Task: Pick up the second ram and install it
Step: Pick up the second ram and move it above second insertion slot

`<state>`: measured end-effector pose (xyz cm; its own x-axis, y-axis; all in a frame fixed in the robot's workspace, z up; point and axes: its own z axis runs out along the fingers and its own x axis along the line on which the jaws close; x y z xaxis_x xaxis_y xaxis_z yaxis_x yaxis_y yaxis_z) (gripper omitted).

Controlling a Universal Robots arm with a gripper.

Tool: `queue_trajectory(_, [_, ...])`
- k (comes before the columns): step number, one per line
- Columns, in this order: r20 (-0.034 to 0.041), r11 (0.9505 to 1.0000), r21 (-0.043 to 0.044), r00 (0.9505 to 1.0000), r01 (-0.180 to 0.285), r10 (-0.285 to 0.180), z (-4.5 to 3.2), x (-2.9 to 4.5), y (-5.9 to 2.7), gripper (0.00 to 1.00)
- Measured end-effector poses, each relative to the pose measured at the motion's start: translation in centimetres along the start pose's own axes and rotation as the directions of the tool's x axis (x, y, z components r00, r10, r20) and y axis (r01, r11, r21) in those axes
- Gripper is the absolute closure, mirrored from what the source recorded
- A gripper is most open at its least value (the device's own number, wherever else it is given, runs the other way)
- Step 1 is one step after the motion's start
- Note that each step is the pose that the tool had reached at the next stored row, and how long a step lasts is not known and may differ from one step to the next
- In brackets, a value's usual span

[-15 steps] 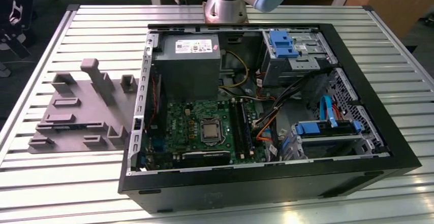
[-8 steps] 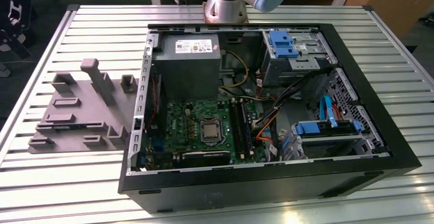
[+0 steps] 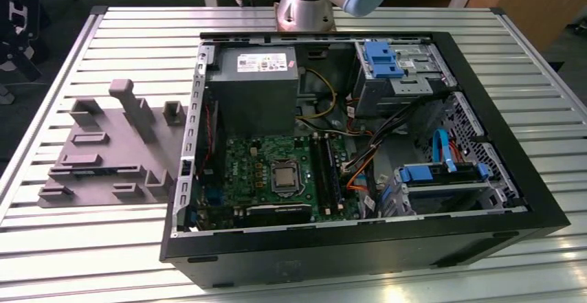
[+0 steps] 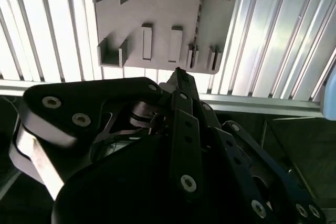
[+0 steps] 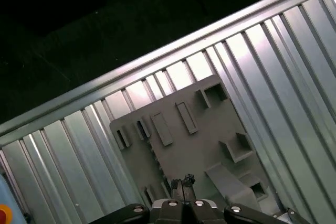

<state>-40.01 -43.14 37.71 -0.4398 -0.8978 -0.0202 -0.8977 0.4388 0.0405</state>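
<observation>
The second ram (image 4: 197, 24) is a thin dark strip standing on edge in a slot of the grey fixture block (image 4: 157, 9). It also appears as a narrow notched edge (image 5: 156, 157) in the first wrist view and as a dark strip (image 3: 81, 172) near the fixture's front in the exterior view. My gripper (image 5: 181, 182) hangs well above the fixture, close to the ram's line, its fingertips (image 4: 178, 73) pressed together with nothing between them. The green motherboard (image 3: 275, 172) lies in the open computer case, with long black slots (image 3: 326, 169) toward the exterior view's right.
The black computer case (image 3: 367, 248) stands open on the ribbed metal table (image 3: 101, 248), to the exterior view's right of the fixture (image 3: 110, 152). Inside are a grey power supply (image 3: 252, 90), blue drive brackets (image 3: 440, 172) and loose cables. The fixture carries upright posts (image 3: 137, 114).
</observation>
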Motion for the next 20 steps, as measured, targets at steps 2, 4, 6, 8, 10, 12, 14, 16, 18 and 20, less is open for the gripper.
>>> queue_trajectory(2, [-0.0017, 0.9994, -0.0006, 0.9994, 0.035, -0.035, 0.05, 0.0, 0.0, 0.89])
queue_trajectory(4, [-0.0034, 0.9973, -0.0014, 0.9973, 0.073, -0.073, 0.09, 0.0, 0.0, 0.89])
queue_trajectory(6, [-0.005, 0.9941, -0.0021, 0.9941, 0.109, -0.109, 0.14, 0.0, 0.0, 0.89])
queue_trajectory(8, [-0.0065, 0.9895, -0.003, 0.9895, 0.144, -0.144, 0.19, 0.0, -0.01, 0.89])
queue_trajectory(10, [-0.0081, 0.9834, -0.0039, 0.9834, 0.181, -0.181, 0.24, 0.0, -0.01, 0.89])
queue_trajectory(12, [-0.0095, 0.9763, -0.0049, 0.9762, 0.216, -0.216, 0.28, 0.01, -0.01, 0.89])
queue_trajectory(14, [-0.0107, 0.9686, -0.0059, 0.9686, 0.248, -0.249, 0.33, 0.0, -0.01, 0.89])
queue_trajectory(16, [-0.0117, 0.9611, -0.0067, 0.961, 0.276, -0.276, 0.37, 0.01, -0.01, 0.89])
queue_trajectory(18, [-0.0127, 0.9531, -0.0077, 0.953, 0.303, -0.303, 0.42, 0.01, -0.02, 0.89])
queue_trajectory(20, [-0.0136, 0.9445, -0.0087, 0.9444, 0.328, -0.329, 0.48, 0.01, -0.02, 0.89])
